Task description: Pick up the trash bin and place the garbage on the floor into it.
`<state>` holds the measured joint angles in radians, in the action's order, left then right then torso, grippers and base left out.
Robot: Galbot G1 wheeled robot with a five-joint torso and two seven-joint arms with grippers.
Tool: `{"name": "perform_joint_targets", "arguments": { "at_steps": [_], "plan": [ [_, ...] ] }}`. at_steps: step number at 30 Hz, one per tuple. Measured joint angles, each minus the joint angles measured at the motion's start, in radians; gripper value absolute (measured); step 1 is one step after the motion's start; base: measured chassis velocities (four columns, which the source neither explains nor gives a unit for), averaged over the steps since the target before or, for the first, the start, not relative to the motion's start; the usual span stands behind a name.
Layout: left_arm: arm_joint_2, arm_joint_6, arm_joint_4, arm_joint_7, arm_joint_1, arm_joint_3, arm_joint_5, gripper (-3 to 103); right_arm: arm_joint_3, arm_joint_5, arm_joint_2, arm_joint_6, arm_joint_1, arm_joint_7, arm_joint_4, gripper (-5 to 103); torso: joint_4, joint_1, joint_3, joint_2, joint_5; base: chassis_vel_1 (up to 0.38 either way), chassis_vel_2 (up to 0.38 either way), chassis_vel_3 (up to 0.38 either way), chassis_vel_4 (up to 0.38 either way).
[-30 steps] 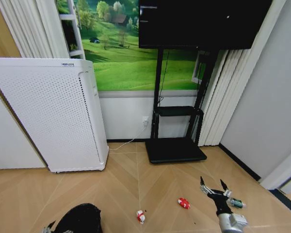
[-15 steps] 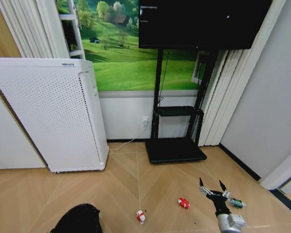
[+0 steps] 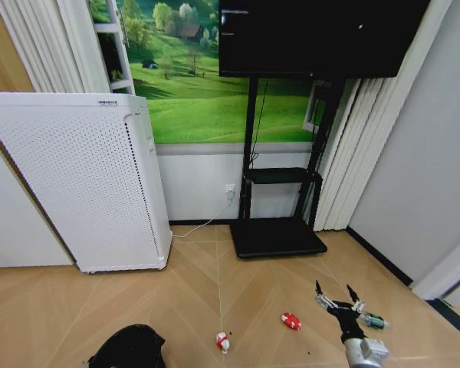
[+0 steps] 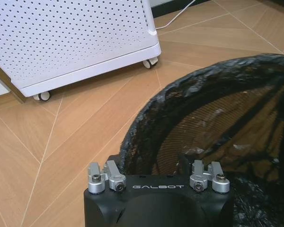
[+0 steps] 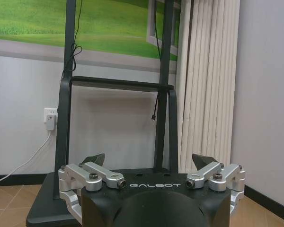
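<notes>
Gathering floor litter: bin at the left arm, nothing collected yet

Judging by how things lie, the task is at an early stage. The trash bin (image 3: pixel 129 346), a round black basket of fine mesh, sits low at the robot's left. In the left wrist view the left gripper (image 4: pixel 158 177) sits at the bin's rim, its dark lining crinkled and glossy inside; whether its fingers clamp the rim cannot be told. All three pieces of garbage lie on the pale herringbone wood floor: a red-and-white wrapper (image 3: pixel 222 341) nearest the bin, a crumpled red wrapper (image 3: pixel 290 320) further right, and a small clear bottle with green label (image 3: pixel 373 320) just beside the right gripper (image 3: pixel 336 295). That gripper hovers with its dark pointed fingers spread wide, holding nothing. Behind stand a tall white perforated appliance (image 3: pixel 80 180) on castors and a black TV stand (image 3: pixel 280 207).
</notes>
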<state>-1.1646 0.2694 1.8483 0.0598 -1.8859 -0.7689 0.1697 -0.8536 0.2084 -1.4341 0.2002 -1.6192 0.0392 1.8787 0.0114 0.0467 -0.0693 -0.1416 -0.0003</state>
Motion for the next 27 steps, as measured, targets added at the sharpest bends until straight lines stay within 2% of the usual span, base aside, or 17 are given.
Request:
{"name": "perform_joint_targets", "arguments": {
  "at_steps": [3,4,5,6,7,8,11,20,21,22,27],
  "plan": [
    [-0.001,-0.001,0.003,0.000,-0.001,-0.001,0.000,59,0.001,-0.001,-0.001,0.002,0.000,0.000,0.000,100,0.0000,0.000,0.000,0.000,-0.0001,0.000,0.000,0.000,0.000],
    [-0.001,-0.001,0.004,0.000,-0.001,-0.001,0.000,48,0.001,-0.001,-0.001,0.002,0.001,0.000,0.000,100,-0.0001,0.000,0.000,0.000,-0.0002,0.000,0.000,0.000,0.000],
    [0.000,-0.001,0.007,0.001,-0.001,-0.002,0.000,43,0.001,-0.001,-0.001,0.003,0.002,0.000,0.001,100,-0.0001,0.000,0.000,0.000,-0.0002,0.000,0.000,0.000,0.000],
    [0.000,-0.001,0.007,0.001,-0.001,-0.002,0.000,43,0.001,-0.001,-0.001,0.003,0.002,0.000,0.001,100,-0.0001,0.000,0.000,0.000,-0.0002,0.000,0.000,0.000,0.000],
    [0.001,-0.001,0.008,0.000,-0.001,-0.005,0.001,38,0.001,-0.001,-0.001,0.004,0.004,-0.001,0.001,100,-0.0002,0.000,0.000,0.000,0.0001,0.000,0.000,0.000,0.000],
    [0.001,-0.001,0.008,0.000,-0.001,-0.005,0.001,38,0.001,-0.001,-0.001,0.004,0.004,-0.001,0.001,100,-0.0002,0.000,0.000,0.000,0.0001,0.000,0.000,0.000,0.000],
    [0.003,-0.001,0.013,0.001,0.001,-0.008,0.003,28,0.002,-0.001,-0.002,0.005,0.006,-0.002,0.002,100,-0.0002,0.000,0.000,0.000,0.0001,0.000,0.000,0.000,0.000],
    [0.003,-0.002,0.019,-0.002,0.003,-0.009,0.003,21,0.003,-0.001,-0.004,0.006,0.008,-0.002,0.002,100,0.0000,0.000,0.000,0.000,0.0003,0.000,0.000,0.000,0.000],
    [-0.001,-0.004,0.024,-0.009,0.004,-0.008,0.001,15,0.004,-0.003,-0.005,0.008,0.009,-0.002,0.001,100,-0.0001,0.000,0.000,0.000,-0.0001,0.000,0.000,0.000,0.000],
    [-0.001,-0.004,0.024,-0.009,0.004,-0.008,0.001,15,0.004,-0.003,-0.005,0.008,0.009,-0.002,0.001,100,-0.0001,0.000,0.000,0.000,-0.0001,0.000,0.000,0.000,0.000],
    [-0.025,-0.037,0.101,-0.033,-0.001,-0.016,-0.048,8,0.006,-0.008,-0.007,0.013,0.012,-0.002,-0.004,100,-0.0001,0.000,0.000,0.000,0.0000,0.000,0.000,0.000,0.000]
  ]
}}
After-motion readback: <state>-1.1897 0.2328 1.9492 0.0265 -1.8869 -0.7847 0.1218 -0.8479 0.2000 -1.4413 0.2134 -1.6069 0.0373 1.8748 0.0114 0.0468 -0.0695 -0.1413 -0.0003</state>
